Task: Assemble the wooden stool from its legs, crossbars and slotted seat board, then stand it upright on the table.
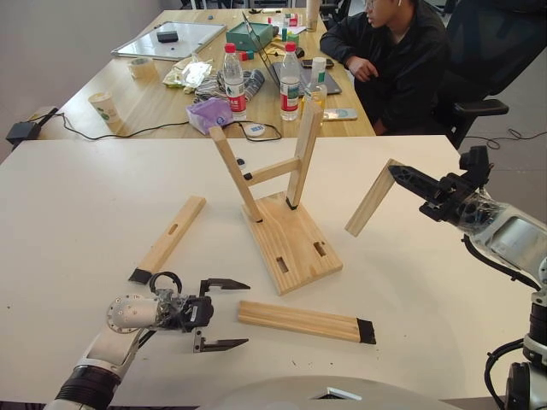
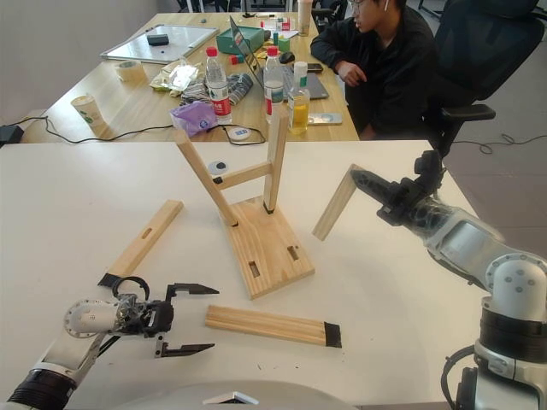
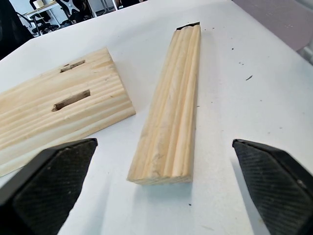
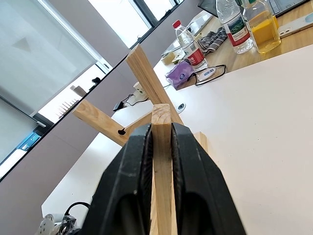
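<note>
1. White table [image 1: 77, 205] in the front; behind it a wooden desk [image 1: 145, 107] crowded with bottles [image 1: 232, 75] and cables.
2. Near the middle of the table, lying flat with the underside up: the slotted seat board [image 1: 295, 243]. Probably turned so because the legs enter the slots from this side.
3. Already standing in its far end: two legs [image 1: 303, 149], splayed and tied together by one crossbar [image 1: 273, 171]. At the near end, two slots [image 1: 282, 264] not yet filled.
4. Pinched by its upper end between the closed fingers of the right gripper [image 1: 400, 175]: a wooden bar [image 1: 369, 203], leg or crossbar, hard to say which. Held tilted to the right of the board, with the lower end at the table or just above it; cannot tell which. Probably kept up like this for carrying over to the free slots.
5. Low over the table near the front edge: the left gripper [image 1: 244, 313], spread wide and holding nothing. Fingertips on either side of the plain end of a loose leg [image 1: 299, 320], not touching it, seemingly lined up for a grasp across the width. Black cap on the far end of this leg.
6. Flat on the left, well apart from the board: a slotted leg [image 1: 168, 239], black-capped too, probably waiting for its turn.
</note>
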`<state>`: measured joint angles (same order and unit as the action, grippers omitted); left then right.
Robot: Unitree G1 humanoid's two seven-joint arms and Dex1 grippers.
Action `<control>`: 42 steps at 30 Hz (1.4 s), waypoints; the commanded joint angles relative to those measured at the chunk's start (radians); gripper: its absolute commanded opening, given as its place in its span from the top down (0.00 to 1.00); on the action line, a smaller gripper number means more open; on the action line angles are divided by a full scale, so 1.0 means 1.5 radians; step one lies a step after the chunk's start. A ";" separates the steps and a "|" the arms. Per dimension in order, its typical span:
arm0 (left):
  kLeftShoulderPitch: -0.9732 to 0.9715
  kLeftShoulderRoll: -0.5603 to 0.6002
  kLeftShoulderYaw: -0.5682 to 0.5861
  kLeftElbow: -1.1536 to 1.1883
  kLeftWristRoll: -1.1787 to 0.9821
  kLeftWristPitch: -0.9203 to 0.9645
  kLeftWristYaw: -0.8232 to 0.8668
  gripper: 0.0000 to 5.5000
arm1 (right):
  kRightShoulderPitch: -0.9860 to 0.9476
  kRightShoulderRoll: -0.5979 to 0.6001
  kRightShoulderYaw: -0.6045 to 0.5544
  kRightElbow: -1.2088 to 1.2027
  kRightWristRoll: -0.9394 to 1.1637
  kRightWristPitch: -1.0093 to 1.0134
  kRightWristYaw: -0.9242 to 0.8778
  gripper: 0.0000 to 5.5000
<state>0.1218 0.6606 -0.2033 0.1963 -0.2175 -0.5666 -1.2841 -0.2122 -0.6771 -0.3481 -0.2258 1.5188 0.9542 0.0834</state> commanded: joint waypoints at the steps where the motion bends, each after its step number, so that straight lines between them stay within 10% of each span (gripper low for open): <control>1: -0.012 0.011 -0.019 0.011 0.044 -0.021 0.009 0.16 | -0.020 -0.003 0.007 0.005 -0.004 0.013 0.000 0.93; 18: -0.047 0.050 -0.059 -0.001 0.124 -0.044 0.055 0.60 | -0.011 0.002 -0.004 -0.002 0.003 0.017 -0.010 0.93; 25: -0.014 0.066 -0.067 -0.016 0.095 -0.069 0.064 0.61 | -0.009 0.005 -0.005 -0.004 0.002 0.015 -0.011 0.93; 33: -0.051 0.228 -0.102 -0.362 -0.354 0.758 0.002 0.61 | -0.002 0.012 -0.006 -0.012 -0.002 0.007 -0.013 0.93; 42: -0.134 0.234 -0.094 -0.173 -0.450 1.163 -0.054 0.61 | 0.004 0.015 -0.006 -0.014 -0.005 0.003 -0.012 0.93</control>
<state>0.0551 1.0398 -0.3836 -0.1772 -0.8003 0.9313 -1.3729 -0.2163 -0.6761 -0.3507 -0.2268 1.5205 0.9714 0.0818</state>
